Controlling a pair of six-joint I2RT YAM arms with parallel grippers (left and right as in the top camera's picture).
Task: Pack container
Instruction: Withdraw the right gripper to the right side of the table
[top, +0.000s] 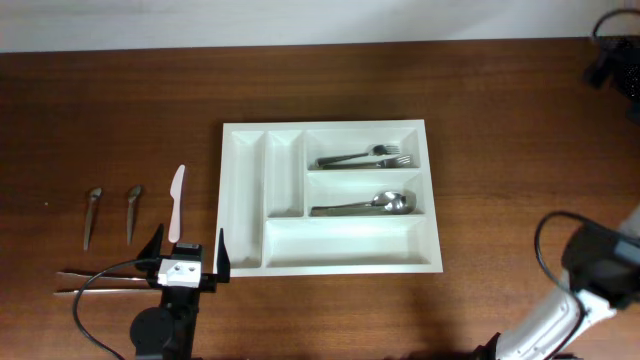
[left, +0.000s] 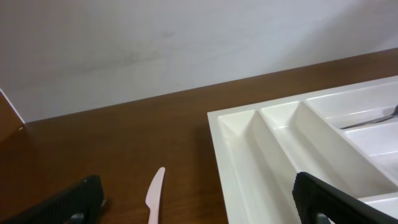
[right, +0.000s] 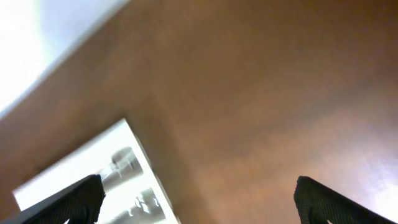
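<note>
The container is a white cutlery tray in the middle of the table, and its left end shows in the left wrist view. Two forks lie in its top right compartment, with spoons in the one below. A pale plastic knife lies left of the tray and appears between the left fingers. My left gripper is open and empty, just below the knife at the tray's front left corner. My right gripper is open and empty over bare table right of the tray.
Two small spoons lie at the far left. Two long thin metal pieces lie near the front edge beside the left arm. The right arm is at the front right corner. A dark cable sits at the back right.
</note>
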